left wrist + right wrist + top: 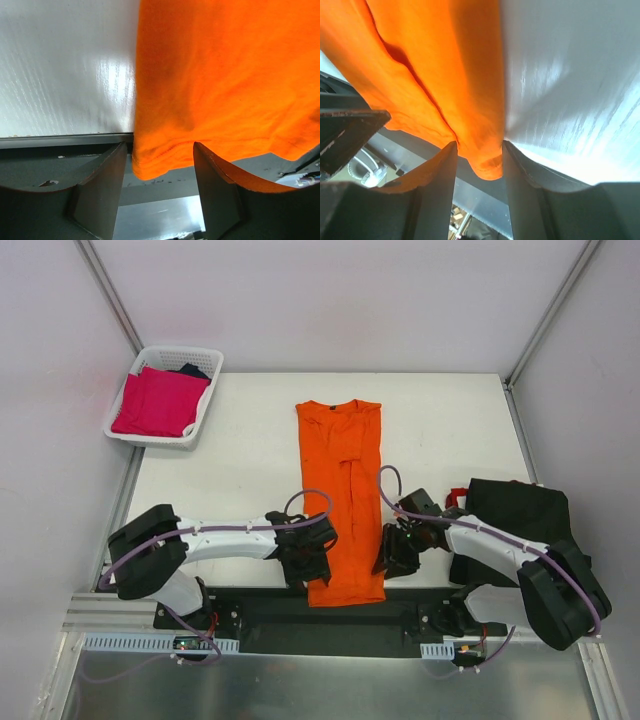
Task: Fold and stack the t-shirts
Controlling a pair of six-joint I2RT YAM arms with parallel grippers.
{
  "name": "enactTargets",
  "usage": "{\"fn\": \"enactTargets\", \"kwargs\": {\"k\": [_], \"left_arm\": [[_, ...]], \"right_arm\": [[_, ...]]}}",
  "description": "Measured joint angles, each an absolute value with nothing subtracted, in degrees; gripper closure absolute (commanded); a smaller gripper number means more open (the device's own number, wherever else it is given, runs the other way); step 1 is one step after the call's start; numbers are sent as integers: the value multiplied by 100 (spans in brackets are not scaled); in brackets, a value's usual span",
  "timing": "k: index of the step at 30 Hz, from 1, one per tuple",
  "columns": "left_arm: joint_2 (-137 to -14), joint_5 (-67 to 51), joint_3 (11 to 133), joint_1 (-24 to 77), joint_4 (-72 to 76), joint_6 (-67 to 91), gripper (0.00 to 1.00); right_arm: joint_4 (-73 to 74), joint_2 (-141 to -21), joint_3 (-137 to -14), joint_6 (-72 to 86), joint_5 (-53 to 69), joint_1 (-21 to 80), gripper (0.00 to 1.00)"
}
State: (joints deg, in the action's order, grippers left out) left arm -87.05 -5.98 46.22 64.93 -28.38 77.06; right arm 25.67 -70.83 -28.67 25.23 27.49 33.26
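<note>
Right wrist view: right pincer (pixel 479 152) straddles the orange t-shirt (pixel 435 60) at its hem; left pincer (pixel 160 152) straddles it, grip unclear.

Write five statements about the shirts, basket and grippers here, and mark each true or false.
1. The orange t-shirt lies folded lengthwise mid-table. True.
2. The pink t-shirt lies flat on the table. False: it sits in the white basket at the far left corner.
3. The left gripper and right gripper are at the orange t-shirt's near hem, one at each corner. True.
4. The black t-shirts are piled beside the left arm. False: they lie beside the right arm.
5. The right gripper holds nothing. True: orange cloth is not yet pinched in it.
</note>
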Motion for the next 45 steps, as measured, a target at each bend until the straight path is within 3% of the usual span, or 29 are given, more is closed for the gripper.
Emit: {"fn": "enactTargets", "kwargs": {"k": [14,33,36,38,40,42,43,45], "left_arm": [[-8615,-607,4517,6646,-2711,7937,50],[-8908,-506,4449,6901,-2228,8206,50],[-8801,-486,4333,6906,-2156,8298,67],[-8663,-467,4198,6919,-2130,8377,85],[-8545,-445,4095,6952,-2110,8493,95],[-8501,-429,4045,6971,-2084,8538,98],[-8497,-429,4040,6971,-2073,8558,99],[-8499,-429,4040,6971,-2064,8569,100]], "right_arm": [[2231,-7164,-2733,2563,2744,3402,58],[1892,-6372,-1831,3249,2808,4040,59],[2023,-6191,-1820,3264,2655,4084,59],[2095,-6101,-1820,3273,2589,4104,60],[2141,-6060,-1822,3280,2552,4110,67],[2156,-6066,-1820,3286,2519,4117,75],[2158,-6080,-1820,3297,2506,4121,89],[2137,-6119,-1820,3319,2482,4134,94]]}}
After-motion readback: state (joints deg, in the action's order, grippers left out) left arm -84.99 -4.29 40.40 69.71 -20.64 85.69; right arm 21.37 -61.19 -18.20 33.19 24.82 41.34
